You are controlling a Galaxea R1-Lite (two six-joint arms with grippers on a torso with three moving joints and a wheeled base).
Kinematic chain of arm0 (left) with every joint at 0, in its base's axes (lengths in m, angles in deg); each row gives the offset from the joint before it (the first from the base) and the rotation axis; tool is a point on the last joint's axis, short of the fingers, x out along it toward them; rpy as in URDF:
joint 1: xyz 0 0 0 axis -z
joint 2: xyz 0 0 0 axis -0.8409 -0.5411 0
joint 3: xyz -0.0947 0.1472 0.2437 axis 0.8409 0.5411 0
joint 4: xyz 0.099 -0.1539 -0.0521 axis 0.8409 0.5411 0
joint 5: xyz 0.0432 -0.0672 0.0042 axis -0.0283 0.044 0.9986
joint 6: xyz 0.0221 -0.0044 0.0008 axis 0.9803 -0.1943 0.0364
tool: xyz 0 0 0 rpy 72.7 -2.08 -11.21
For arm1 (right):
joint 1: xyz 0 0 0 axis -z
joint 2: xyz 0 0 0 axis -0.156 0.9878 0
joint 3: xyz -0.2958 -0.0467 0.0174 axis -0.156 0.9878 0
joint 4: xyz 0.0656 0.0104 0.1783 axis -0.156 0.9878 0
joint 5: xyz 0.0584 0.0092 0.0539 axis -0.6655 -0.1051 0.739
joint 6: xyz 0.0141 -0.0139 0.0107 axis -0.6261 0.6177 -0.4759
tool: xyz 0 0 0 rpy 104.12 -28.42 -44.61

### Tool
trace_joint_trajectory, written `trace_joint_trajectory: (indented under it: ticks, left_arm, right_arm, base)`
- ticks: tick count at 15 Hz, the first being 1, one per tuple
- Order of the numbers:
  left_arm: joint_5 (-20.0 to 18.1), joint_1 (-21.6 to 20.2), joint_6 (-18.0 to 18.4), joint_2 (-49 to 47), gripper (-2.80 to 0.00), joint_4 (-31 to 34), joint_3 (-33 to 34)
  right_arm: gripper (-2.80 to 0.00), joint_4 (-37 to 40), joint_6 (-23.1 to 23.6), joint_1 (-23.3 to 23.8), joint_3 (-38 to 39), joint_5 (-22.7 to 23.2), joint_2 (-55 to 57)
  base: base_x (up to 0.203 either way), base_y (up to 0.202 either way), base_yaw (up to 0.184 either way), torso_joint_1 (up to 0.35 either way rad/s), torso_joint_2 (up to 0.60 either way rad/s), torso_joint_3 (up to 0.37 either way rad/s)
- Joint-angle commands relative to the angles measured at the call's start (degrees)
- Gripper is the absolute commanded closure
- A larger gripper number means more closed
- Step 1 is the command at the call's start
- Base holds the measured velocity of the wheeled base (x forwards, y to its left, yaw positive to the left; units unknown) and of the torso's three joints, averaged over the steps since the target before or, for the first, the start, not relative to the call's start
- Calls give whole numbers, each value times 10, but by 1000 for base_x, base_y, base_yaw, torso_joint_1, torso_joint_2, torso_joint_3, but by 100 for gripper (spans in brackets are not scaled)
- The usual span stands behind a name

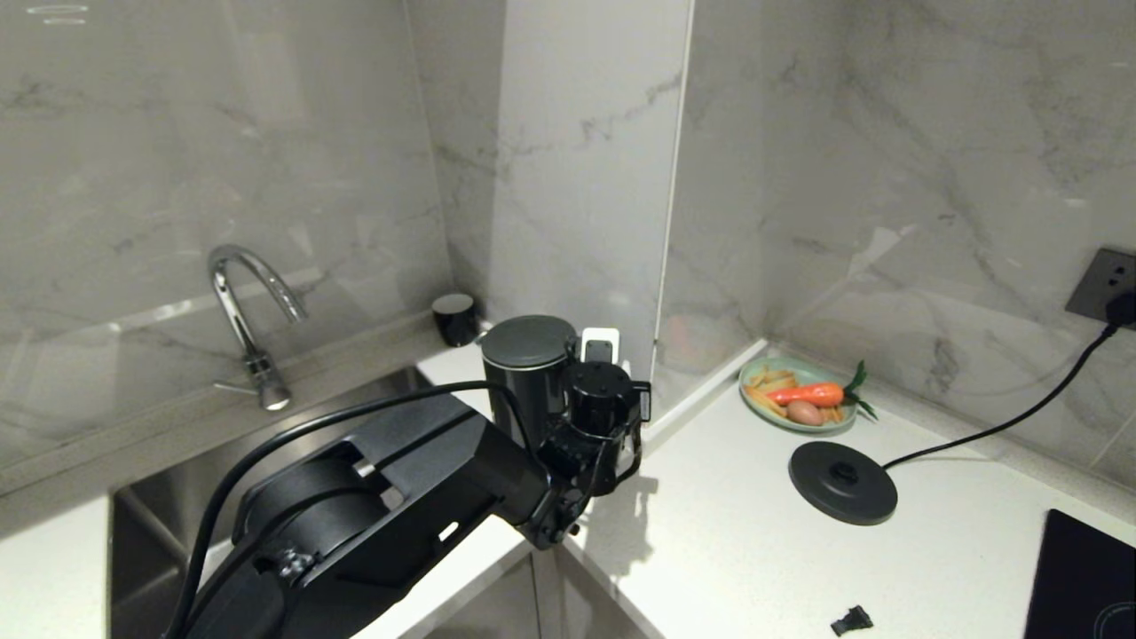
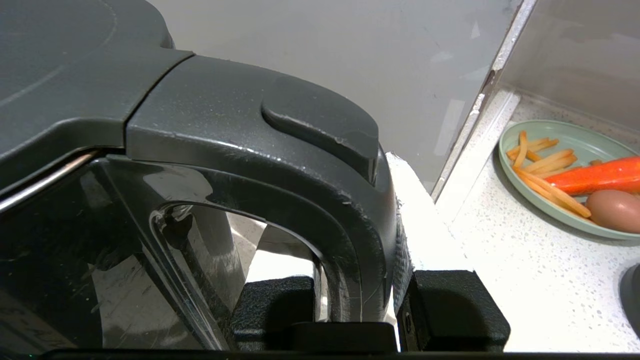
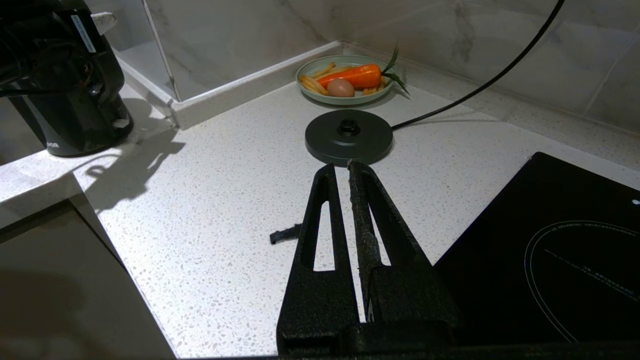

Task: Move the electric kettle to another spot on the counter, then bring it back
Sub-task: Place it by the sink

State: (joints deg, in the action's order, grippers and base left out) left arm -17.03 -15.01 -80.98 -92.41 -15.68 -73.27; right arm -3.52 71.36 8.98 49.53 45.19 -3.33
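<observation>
Left wrist view: jaws around electric kettle (image 2: 210, 150) handle

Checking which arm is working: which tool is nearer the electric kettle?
Left. The left tool is clamped on the electric kettle handle; the right tool hangs shut short of the kettle base disc, well away.

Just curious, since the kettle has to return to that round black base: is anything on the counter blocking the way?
Nothing visible does. The electric kettle, gripped at its handle by the left gripper, has bare counter between it and the base disc.
</observation>
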Motion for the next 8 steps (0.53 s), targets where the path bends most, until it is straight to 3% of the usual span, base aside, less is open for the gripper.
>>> trace_joint_trajectory:
  ticks: [1, 6, 7, 8]
  left_arm:
    - [2, 3, 1, 0, 0, -3, 2]
    - [4, 6, 8, 2, 0, 1, 4]
    - [14, 6, 14, 2, -280, 0, 4]
    - [18, 6, 15, 1, -280, -1, 2]
  right_arm:
    - [0, 0, 0, -1, 0, 0, 0]
    - [0, 0, 0, 0, 0, 0, 0]
    - [0, 0, 0, 0, 0, 0, 0]
    - [0, 0, 0, -1, 0, 0, 0]
  base:
    - [0, 0, 0, 0, 0, 0]
    - [0, 0, 0, 0, 0, 0]
    - [0, 0, 0, 0, 0, 0]
    - [0, 0, 0, 0, 0, 0]
